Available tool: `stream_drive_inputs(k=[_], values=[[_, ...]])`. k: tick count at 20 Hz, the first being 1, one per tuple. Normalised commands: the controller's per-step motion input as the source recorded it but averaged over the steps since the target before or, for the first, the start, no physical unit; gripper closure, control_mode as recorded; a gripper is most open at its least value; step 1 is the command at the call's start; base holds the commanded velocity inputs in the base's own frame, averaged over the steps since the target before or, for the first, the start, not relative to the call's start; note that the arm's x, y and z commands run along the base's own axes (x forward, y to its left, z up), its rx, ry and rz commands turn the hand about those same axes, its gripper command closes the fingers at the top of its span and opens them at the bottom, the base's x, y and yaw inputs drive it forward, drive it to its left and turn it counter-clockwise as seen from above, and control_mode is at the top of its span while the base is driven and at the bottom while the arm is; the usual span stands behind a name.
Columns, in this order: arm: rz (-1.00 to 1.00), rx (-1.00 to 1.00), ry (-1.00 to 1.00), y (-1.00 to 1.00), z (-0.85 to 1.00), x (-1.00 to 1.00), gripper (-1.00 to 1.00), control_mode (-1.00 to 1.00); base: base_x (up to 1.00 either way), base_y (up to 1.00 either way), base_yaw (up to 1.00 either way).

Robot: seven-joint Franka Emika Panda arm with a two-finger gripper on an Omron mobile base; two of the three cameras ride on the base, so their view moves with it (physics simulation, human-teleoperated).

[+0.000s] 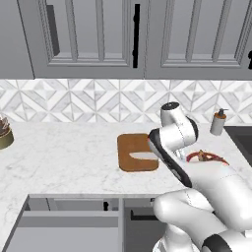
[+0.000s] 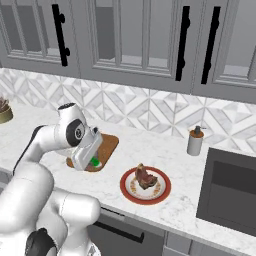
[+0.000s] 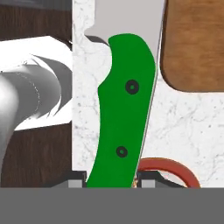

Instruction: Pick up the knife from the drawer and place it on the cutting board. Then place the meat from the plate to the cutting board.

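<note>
While the drawer [image 1: 64, 231] stands pulled out below the counter edge with a flat grey, bare floor, the gripper [image 3: 111, 181] is clamped narrowly on the knife [image 3: 124, 113], its green handle rising straight up between the two dark finger tips. Seen from the hand, the silver blade runs on past the handle toward the top of the frame, the cutting board [image 3: 192, 43] lies just off the blade's right side, and a red arc of the plate [image 3: 168, 168] curves beside the right finger tip. Pale marble counter [image 3: 183, 127] fills the space beneath the knife.

From the right base camera, the plate [image 2: 145, 186] sits on the counter just beyond the hand, away from the arm, carrying the meat [image 2: 143, 177], a brownish lump at its centre. That camera also catches a spot of the green handle [image 2: 94, 161] under the white hand, over the near end of the cutting board [image 2: 107, 145], and a soap dispenser [image 2: 195, 140] farther back by the wall, next to a dark sink [image 2: 230, 187].

From the left base camera, the arm covers most of the plate [image 1: 209, 157] but the top of the meat can be made out, and the blade [image 1: 142, 156] shows pale across the board [image 1: 133, 147]. A bowl-like container [image 1: 5, 134] sits far to the hand's left; its contents are unclear.
</note>
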Motion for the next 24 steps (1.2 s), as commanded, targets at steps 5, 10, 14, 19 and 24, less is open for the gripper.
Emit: stream_drive_inputs(k=[5,10,14,19,24], values=[[0.00,0.00,0.00,0.07,-0.13,0.83,1.00,-1.00,0.00,0.00,0.00],[0.00,0.00,0.07,0.17,-0.21,0.79,1.00,-1.00,0.00,0.00,0.00],[0.00,0.00,0.14,0.10,-0.28,0.73,1.00,-1.00,0.00,0.00,0.00],[0.00,0.00,0.06,0.06,-0.34,0.69,1.00,-1.00,0.00,0.00,0.00],[0.00,0.00,0.02,0.00,-0.47,0.52,1.00,-1.00,0.00,0.00,0.00]])
